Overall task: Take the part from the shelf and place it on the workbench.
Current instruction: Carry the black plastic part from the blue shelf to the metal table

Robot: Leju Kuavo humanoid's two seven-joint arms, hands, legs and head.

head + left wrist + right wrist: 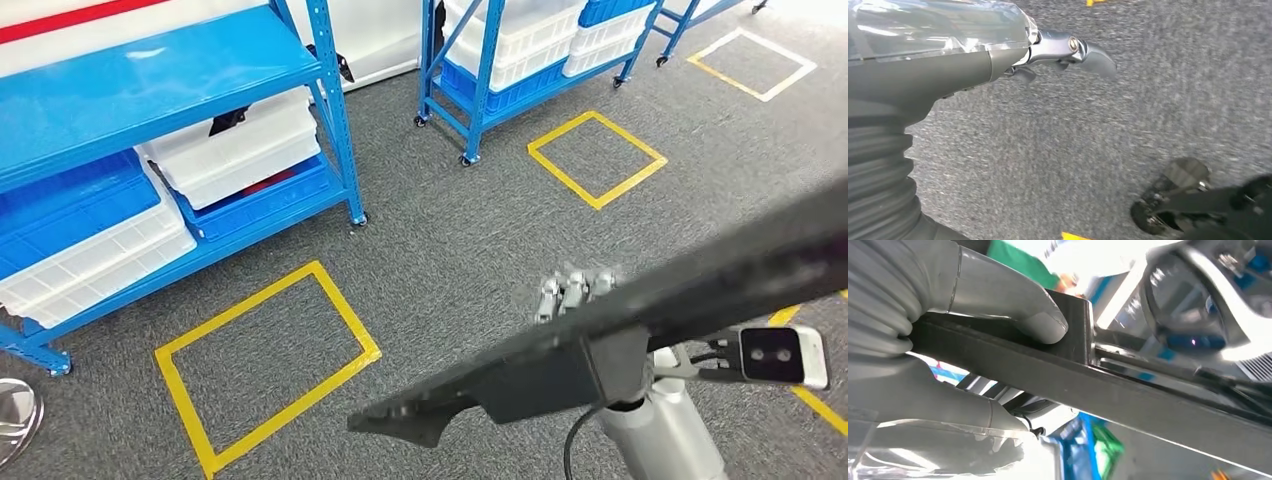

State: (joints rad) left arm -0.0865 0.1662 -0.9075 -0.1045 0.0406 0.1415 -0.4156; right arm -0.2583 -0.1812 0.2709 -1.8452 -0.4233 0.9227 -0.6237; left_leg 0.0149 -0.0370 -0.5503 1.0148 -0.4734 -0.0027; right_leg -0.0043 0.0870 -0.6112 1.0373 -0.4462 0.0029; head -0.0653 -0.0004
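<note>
- Already my right hand point(998, 365) clasps the long, flat black bar-shaped part point(640, 310), thumb over one face, fingers under the other.
- It hangs over grey carpet, well apart from the blue metal shelf point(150, 90): taking looks done.
- My left hand point(1068, 50) carries nothing, fingers loosely extended.
- Placing on the workbench remains.

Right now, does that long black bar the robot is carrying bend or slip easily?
Probably stiff: the long black flat bar runs straight past the right robot hand without sagging. It likely wants to tip, since much of it overhangs the grip. The matte surface looks unlikely to slip.
</note>
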